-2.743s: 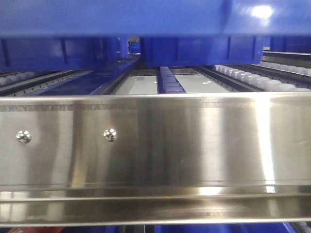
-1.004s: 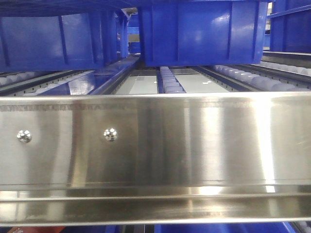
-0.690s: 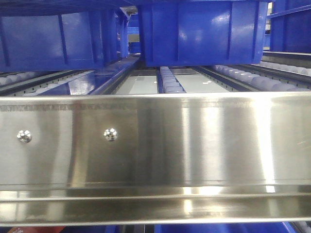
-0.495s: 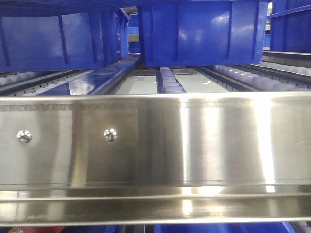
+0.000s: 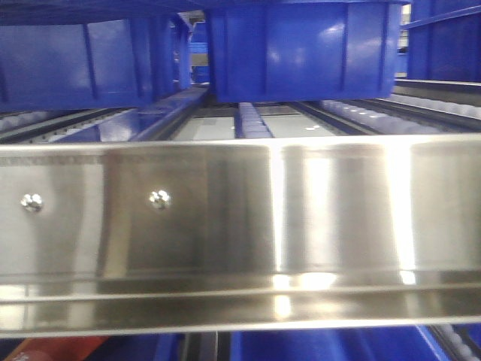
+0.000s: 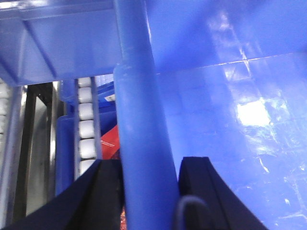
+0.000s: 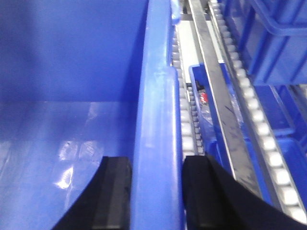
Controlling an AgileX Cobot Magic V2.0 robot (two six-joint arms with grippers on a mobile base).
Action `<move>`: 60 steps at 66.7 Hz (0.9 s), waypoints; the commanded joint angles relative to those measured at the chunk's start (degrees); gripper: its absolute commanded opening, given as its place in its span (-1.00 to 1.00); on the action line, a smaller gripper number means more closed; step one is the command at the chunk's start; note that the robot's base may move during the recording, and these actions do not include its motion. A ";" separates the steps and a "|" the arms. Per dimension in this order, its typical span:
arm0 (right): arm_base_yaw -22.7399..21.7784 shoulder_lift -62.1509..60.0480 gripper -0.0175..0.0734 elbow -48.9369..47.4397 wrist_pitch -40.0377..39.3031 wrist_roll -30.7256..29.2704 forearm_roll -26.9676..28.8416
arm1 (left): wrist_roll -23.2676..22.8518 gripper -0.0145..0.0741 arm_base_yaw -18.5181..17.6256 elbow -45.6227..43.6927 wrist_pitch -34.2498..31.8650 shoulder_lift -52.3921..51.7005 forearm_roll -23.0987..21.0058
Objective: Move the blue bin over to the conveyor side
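The left tool point(image 6: 148, 178) and the right tool point(image 7: 156, 178) are each clamping the thick rim of the blue bin point(image 7: 72, 72). The bin is hanging above the roller rack point(image 6: 86, 130), which is showing at the rim's 9 o'clock in the left wrist view.

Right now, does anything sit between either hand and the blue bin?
Nothing visible does. The left hand and the right hand each straddle the rim of the blue bin, closed against both faces of it. The conveyor is in view.

blue bin point(image 7: 154, 120) glossy blue — left tool point(image 6: 148, 165), right tool point(image 7: 156, 165) black; rail point(image 5: 225, 226) brushed silver; rollers point(image 7: 269, 155) pale.
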 commanded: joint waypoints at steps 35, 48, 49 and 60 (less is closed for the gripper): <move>-0.05 -0.84 -0.79 -0.99 -7.76 -0.63 0.21 | 0.82 -0.71 -0.91 -1.27 -4.65 -1.04 -3.01; -0.05 -0.84 -0.79 -0.99 -7.76 -0.63 0.21 | 0.82 -0.71 -0.91 -1.27 -4.65 -1.04 -3.01; -0.05 -0.84 -0.79 -0.99 -7.76 -0.63 0.21 | 0.82 -0.71 -0.91 -1.27 -4.65 -1.04 -3.01; -0.05 -0.84 -0.79 -0.99 -7.76 -0.63 0.21 | 0.82 -0.71 -0.91 -1.27 -4.65 -1.04 -3.01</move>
